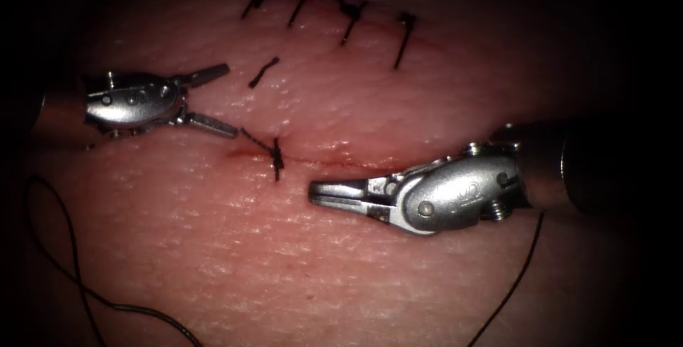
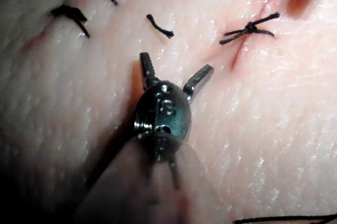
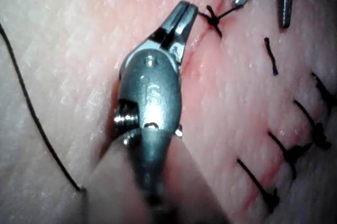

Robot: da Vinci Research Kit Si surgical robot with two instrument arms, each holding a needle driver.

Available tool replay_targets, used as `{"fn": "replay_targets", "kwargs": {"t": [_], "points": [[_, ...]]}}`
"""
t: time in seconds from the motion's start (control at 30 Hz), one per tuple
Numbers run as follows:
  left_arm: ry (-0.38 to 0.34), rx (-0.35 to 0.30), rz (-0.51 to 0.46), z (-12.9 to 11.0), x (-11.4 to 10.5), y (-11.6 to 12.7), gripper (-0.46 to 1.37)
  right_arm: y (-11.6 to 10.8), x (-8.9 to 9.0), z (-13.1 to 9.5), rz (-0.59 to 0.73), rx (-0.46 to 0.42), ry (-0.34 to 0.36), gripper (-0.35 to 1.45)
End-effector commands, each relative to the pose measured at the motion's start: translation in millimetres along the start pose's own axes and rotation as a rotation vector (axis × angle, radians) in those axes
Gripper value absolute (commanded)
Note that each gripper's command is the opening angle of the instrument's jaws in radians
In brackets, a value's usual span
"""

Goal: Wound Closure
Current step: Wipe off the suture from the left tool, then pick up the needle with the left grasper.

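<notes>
Over on the left of the cut, the left end effector sits with jaws spread wide and holding nothing, its near jaw just beside the tail of the knotted stitch. Right end effector lies near side of the cut with jaws closed down narrow, and I can't make out anything gripped in them. No needle that I can spot. Thread trails loose across the near tissue, left and right. Four older stitches sit far side, plus a cut end of thread lying loose. My take – if you're tidying that tail, grab it close to the knot and don't tug the stitch sideways. Plenty of bare tissue on the near side to move in – far side is more crowded with stitches
</notes>
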Motion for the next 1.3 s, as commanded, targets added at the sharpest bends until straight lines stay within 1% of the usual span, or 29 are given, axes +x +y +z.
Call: {"fn": "replay_targets", "kwargs": {"t": [0.03, 0.1, 0.17, 0.23, 0.27, 0.37, 0.43, 0.53, 0.6, 0.63, 0.67, 0.7, 0.77, 0.8, 0.83, 0.87, 0.9, 0.93, 1.0, 1.1, 1.13, 1.2, 1.3], "points": [[0.000, -0.011, -0.007, -0.5, 0.6, 0.1, 0.73, 0.2, 0.0, -0.2, 0.016, -0.004, -0.001, -0.35], [0.001, -0.014, -0.022, -1.4, 1.6, 0.2, 0.74, 0.5, 0.0, -0.6, 0.018, -0.005, 0.001, -0.35], [-0.001, -0.014, 0.001, -2.3, 2.9, 0.4, 0.76, 0.8, -0.2, -0.9, 0.018, -0.004, 0.001, -0.35], [-0.001, -0.012, 0.001, -2.9, 4.1, 0.5, 0.78, 1.0, -0.3, -1.2, 0.018, -0.007, -0.003, -0.35], [-0.005, -0.007, 0.015, -3.4, 5.1, 0.7, 0.82, 1.1, -0.4, -1.3, 0.019, -0.015, -0.012, -0.35], [-0.002, -0.010, 0.028, -4.1, 6.7, 0.9, 0.84, 1.3, -0.5, -1.5, 0.020, -0.029, -0.026, -0.18], [0.002, -0.020, 0.030, -5.0, 8.2, 1.4, 0.81, 1.4, -0.6, -1.7, 0.022, -0.041, -0.039, -0.03], [0.003, -0.026, 0.037, -5.6, 9.2, 1.8, 0.79, 1.5, -0.6, -1.8, 0.024, -0.053, -0.046, 0.05], [0.002, -0.029, 0.047, -6.0, 9.9, 2.1, 0.77, 1.8, -0.5, -1.9, 0.028, -0.063, -0.045, 0.18], [0.001, -0.027, 0.058, -6.0, 9.9, 2.2, 0.74, 1.9, -0.5, -1.9, 0.029, -0.066, -0.043, 0.23], [0.000, -0.027, 0.075, -6.1, 10.0, 2.4, 0.63, 2.0, -0.4, -2.0, 0.030, -0.067, -0.041, 0.25], [0.000, -0.027, 0.080, -6.1, 9.9, 2.5, 0.61, 2.0, -0.3, -2.0, 0.031, -0.069, -0.039, 0.27], [-0.001, -0.026, 0.086, -6.2, 9.8, 2.9, 0.45, 2.2, -0.1, -2.2, 0.034, -0.070, -0.036, 0.34], [-0.001, -0.026, 0.092, -6.3, 9.8, 2.9, 0.42, 2.2, -0.1, -2.2, 0.034, -0.070, -0.036, 0.35], [-0.002, -0.027, 0.104, -6.5, 9.6, 3.2, 0.25, 2.3, 0.0, -2.3, 0.036, -0.072, -0.039, 0.39], [-0.002, -0.028, 0.110, -6.6, 9.6, 3.3, 0.21, 2.3, 0.1, -2.4, 0.043, -0.072, -0.039, 0.40], [0.000, -0.028, 0.121, -6.8, 9.5, 3.5, 0.14, 2.3, 0.1, -2.4, 0.044, -0.072, -0.039, 0.43], [0.002, -0.028, 0.139, -7.0, 9.3, 3.9, 0.11, 2.4, 0.2, -2.5, 0.045, -0.073, -0.040, 0.49], [0.009, -0.038, 0.173, -7.5, 8.9, 4.8, 0.07, 2.4, 0.4, -2.6, 0.036, -0.077, -0.045, 0.61], [0.015, -0.047, 0.230, -8.3, 8.6, 5.9, 0.05, 2.5, 0.7, -2.7, 0.029, -0.082, -0.052, 0.70], [0.018, -0.051, 0.235, -8.5, 8.5, 6.2, 0.05, 2.6, 0.8, -2.8, 0.025, -0.083, -0.054, 0.73], [0.020, -0.055, 0.256, -8.9, 8.5, 6.8, 0.06, 2.7, 1.1, -3.0, 0.016, -0.084, -0.056, 0.75], [0.019, -0.053, 0.264, -9.1, 8.7, 7.6, 0.14, 2.8, 1.5, -3.3, 0.015, -0.083, -0.057, 0.76]]}}
